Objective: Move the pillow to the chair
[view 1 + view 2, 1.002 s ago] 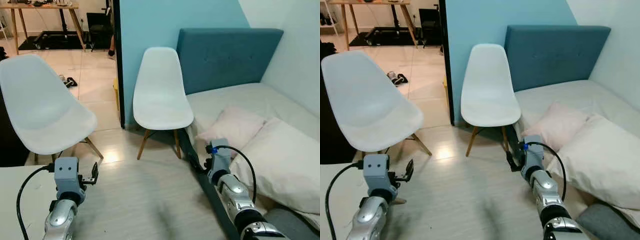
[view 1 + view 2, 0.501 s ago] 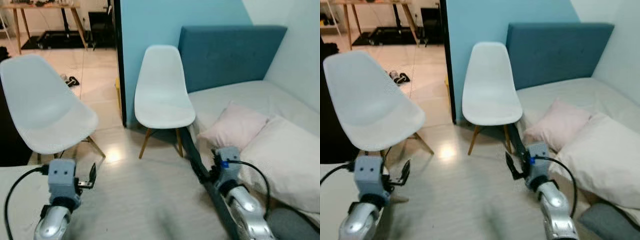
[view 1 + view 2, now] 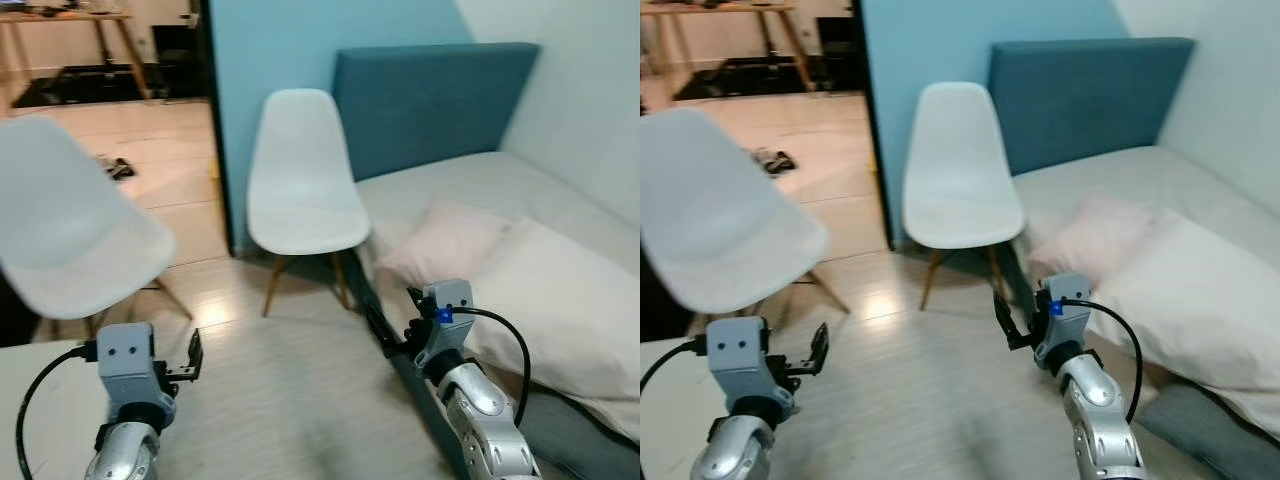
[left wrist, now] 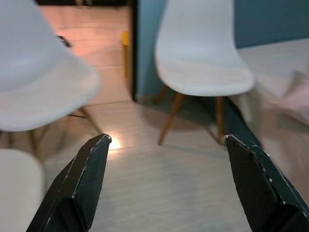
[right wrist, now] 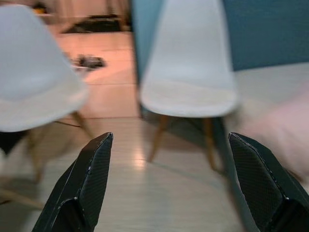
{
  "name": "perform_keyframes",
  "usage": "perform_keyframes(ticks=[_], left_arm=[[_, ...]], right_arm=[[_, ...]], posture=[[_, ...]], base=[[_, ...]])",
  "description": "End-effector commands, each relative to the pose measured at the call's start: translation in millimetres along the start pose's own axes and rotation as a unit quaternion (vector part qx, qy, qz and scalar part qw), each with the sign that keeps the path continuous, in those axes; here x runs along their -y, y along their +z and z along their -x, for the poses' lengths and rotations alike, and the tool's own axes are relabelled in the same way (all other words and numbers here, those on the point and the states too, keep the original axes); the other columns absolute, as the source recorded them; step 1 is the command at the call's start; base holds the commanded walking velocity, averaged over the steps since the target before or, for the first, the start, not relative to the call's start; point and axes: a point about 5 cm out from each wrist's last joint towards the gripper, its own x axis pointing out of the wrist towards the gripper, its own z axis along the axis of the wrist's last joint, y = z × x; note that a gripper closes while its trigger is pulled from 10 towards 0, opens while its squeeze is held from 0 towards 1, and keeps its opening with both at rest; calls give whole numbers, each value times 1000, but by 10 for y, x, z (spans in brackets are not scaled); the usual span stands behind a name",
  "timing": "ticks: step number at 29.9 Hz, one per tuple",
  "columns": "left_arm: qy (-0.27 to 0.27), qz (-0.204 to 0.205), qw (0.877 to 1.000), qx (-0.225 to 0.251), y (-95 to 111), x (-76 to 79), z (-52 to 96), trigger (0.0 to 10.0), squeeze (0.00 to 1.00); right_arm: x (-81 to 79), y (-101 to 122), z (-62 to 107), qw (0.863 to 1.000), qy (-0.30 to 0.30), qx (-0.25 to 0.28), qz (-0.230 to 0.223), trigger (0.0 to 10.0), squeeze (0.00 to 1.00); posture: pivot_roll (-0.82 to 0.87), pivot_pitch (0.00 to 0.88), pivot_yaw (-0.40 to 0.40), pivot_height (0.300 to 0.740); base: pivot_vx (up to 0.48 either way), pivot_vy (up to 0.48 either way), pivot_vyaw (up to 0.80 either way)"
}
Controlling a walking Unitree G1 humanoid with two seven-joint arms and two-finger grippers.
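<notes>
A pale wood-look floor [image 3: 290, 390] runs toward a light blue wall [image 3: 270, 50]. A bed [image 3: 470, 190] with a dark teal padded headboard [image 3: 430, 100] stands against a white wall [image 3: 580, 90] on the right. Past a dark door frame [image 3: 212, 130], glossy beige tiles [image 3: 150, 140] cover the floor, and a wooden table [image 3: 60, 25] stands far back.

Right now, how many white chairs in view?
2. One white chair stands against the blue wall beside the bed; the other chair is nearer, on the robot's left.
</notes>
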Motion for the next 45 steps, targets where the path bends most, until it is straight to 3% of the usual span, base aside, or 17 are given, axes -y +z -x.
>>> perform_keyframes(ticks=[1,11,40,45], left_arm=[[-5,19,1000,0,39,52,-28,10000,0],[-11,47,999,8,93,91,-66,10000,0],[-26,51,998,2,104,136,-84,10000,0],[-23,51,998,-2,97,129,-90,10000,0]], right_arm=[[17,60,-4,1000,-3,2,2,10000,0],[6,103,-80,1000,-3,-1,-9,10000,0],[94,59,-107,997,-16,-38,-61,10000,0],[202,-17,-117,992,-56,-84,-72,10000,0]], posture=[[-28,0,-91,740],[-24,0,-101,740],[-41,0,-103,740],[-42,0,-104,735]], base=[[0,0,-800],[0,0,-800],[418,0,-492],[223,0,0]])
